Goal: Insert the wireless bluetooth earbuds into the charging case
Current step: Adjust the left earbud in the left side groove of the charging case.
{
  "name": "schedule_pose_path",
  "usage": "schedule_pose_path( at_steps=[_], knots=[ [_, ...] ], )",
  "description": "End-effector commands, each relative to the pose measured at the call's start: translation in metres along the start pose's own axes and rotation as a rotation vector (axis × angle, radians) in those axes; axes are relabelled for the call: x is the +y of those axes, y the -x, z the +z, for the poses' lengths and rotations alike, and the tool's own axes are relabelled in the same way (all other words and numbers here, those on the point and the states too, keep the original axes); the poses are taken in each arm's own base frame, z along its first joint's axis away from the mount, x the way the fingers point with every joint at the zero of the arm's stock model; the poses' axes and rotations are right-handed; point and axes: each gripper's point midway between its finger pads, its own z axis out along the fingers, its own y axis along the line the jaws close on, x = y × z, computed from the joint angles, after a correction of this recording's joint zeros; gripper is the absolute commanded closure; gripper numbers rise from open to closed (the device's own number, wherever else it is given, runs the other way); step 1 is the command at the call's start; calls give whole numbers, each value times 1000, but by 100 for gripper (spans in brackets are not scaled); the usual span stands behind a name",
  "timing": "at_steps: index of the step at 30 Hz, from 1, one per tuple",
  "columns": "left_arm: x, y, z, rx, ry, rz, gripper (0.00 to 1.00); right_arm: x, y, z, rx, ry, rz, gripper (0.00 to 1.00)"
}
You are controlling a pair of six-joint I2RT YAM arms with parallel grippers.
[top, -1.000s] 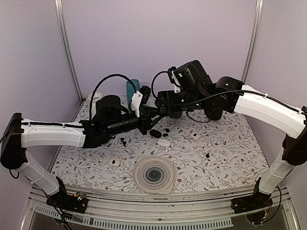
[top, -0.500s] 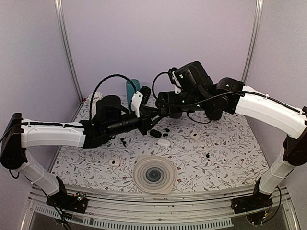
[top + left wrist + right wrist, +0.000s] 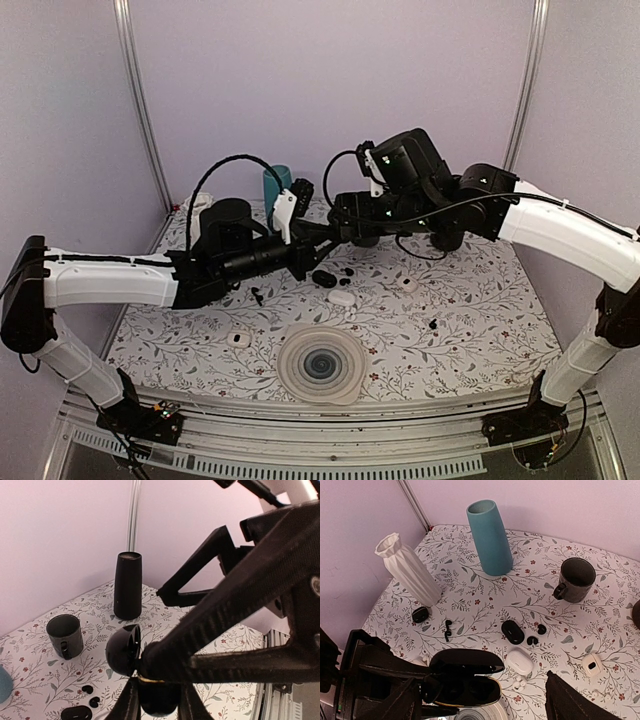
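Left hand [image 3: 315,240] pinched shut on the open black charging case [image 3: 465,690], lid tipped up, raised above the table [image 3: 600,580]. Right hand [image 3: 343,215] spread wide, gripping nothing, poised just above that case. Two black earbuds [image 3: 537,629] lying on the table beyond the case, beside a closed black case [image 3: 512,631]. Tiny white earbuds [image 3: 519,682] nearer, by a white case [image 3: 520,661].

The left pincer [image 3: 159,700], clamped on the open charging case [image 3: 470,690], bars the mid-air ahead of me. The teal vase [image 3: 490,537], white vase [image 3: 409,570] and mug [image 3: 576,579] line the worktop's [image 3: 490,300] far edge. I find open cloth toward its near right corner.
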Motion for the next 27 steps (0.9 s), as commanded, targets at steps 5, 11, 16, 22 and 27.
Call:
schedule_pose_path(
  at_steps=[5, 11, 16, 22, 27],
  knots=[
    [-1, 32, -9, -90, -13, -4, 100, -9, 2, -9, -13, -21, 11, 15],
    [-2, 36, -13, -103, -18, -5, 100, -9, 0, -9, -10, -20, 11, 15],
    [-3, 39, -16, -113, -22, -4, 100, -11, 1, -12, -14, -22, 15, 15],
    [-5, 42, -17, -126, -31, -6, 100, -12, 1, -14, -18, -20, 18, 15],
    [-6, 43, -19, -134, -38, -9, 100, -13, 1, -16, -19, -19, 19, 15]
  ],
)
